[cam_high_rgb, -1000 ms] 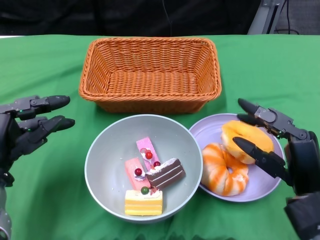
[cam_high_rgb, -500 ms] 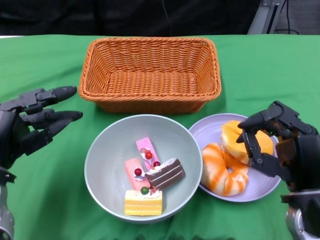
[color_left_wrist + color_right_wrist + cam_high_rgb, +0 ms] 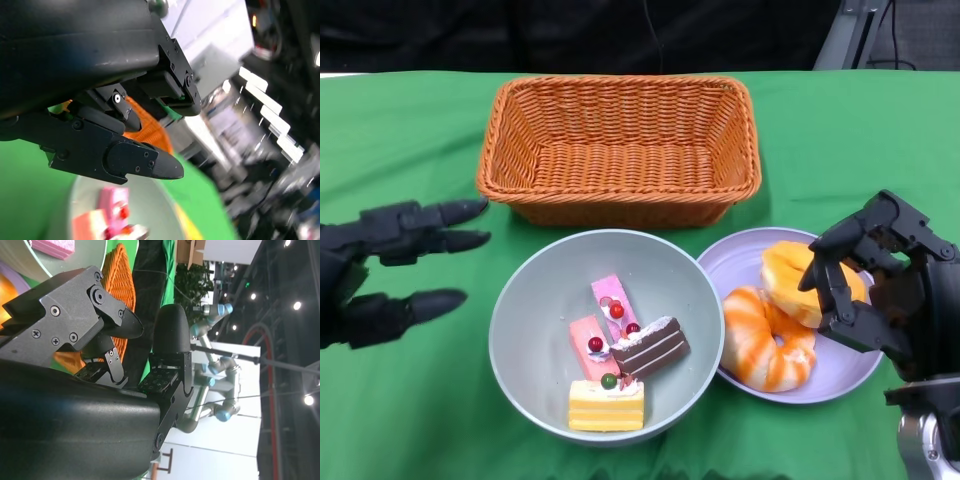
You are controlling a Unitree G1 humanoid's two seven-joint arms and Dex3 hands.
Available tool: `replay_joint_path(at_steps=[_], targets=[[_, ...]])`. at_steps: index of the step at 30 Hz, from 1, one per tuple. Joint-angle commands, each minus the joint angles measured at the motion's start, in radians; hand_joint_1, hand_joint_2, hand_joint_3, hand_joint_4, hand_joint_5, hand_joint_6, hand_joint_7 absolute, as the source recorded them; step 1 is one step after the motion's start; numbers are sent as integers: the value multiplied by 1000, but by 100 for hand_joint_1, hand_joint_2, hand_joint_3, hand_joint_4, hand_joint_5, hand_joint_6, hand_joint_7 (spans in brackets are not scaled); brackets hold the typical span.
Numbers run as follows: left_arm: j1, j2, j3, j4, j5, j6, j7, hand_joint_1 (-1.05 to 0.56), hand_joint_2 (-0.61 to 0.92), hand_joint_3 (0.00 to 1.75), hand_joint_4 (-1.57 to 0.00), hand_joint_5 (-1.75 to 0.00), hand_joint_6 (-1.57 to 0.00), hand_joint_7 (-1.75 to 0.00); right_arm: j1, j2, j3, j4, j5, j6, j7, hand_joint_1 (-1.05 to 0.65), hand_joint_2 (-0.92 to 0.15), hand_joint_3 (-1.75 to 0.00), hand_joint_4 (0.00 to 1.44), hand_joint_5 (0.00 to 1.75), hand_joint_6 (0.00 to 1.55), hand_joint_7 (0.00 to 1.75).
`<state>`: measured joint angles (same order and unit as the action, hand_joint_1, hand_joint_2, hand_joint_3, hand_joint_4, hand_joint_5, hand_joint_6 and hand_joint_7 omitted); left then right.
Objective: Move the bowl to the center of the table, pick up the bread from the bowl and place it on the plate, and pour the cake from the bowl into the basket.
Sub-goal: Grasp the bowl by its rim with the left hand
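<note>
Fingers [image 3: 440,213] spread at left, curled empty at right; basket [image 3: 620,147] long axis left-right

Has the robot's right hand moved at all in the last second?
Yes. The right hand was spread over the plate; its fingers have curled in and it has stayed over the plate.

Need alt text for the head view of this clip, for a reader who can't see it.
A grey-green round bowl holding four small cake slices sits on a green table, touching a lilac plate with two orange bread pieces. Behind them stands an empty orange wicker basket. The left hand hovers open beside the bowl; the right hand curls over the plate.
</note>
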<state>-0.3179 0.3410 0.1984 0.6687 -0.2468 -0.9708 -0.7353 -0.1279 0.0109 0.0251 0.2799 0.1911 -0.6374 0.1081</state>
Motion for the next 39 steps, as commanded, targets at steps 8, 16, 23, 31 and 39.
replay_joint_path(at_steps=[8,16,23,31,39], targets=[[15,158,-34,-36,232,-264,86,-53,92,7,-68,-2,-69,-2,3,24,-35,-23,10,35,23,-2,-57,-109,77,166,69,131],[-49,174,-57,68,370,-543,167,-52,88,1,-83,-6,-82,-4,4,50,-54,-27,-18,46,-2,-3,-58,-103,76,163,71,126],[-70,138,-16,70,570,-644,260,-49,87,0,-96,-10,-95,-6,9,66,-58,-31,-33,46,-20,-4,-58,-105,76,163,70,125],[-94,156,-47,71,819,-644,409,-49,88,1,-100,-12,-98,-3,17,75,-57,-36,-59,34,-35,-4,-56,-109,76,164,70,127],[-69,146,-17,-10,1118,-579,560,-45,90,3,-99,-10,-95,0,31,80,-49,-55,-51,41,-22,-3,-55,-112,76,165,70,128]])
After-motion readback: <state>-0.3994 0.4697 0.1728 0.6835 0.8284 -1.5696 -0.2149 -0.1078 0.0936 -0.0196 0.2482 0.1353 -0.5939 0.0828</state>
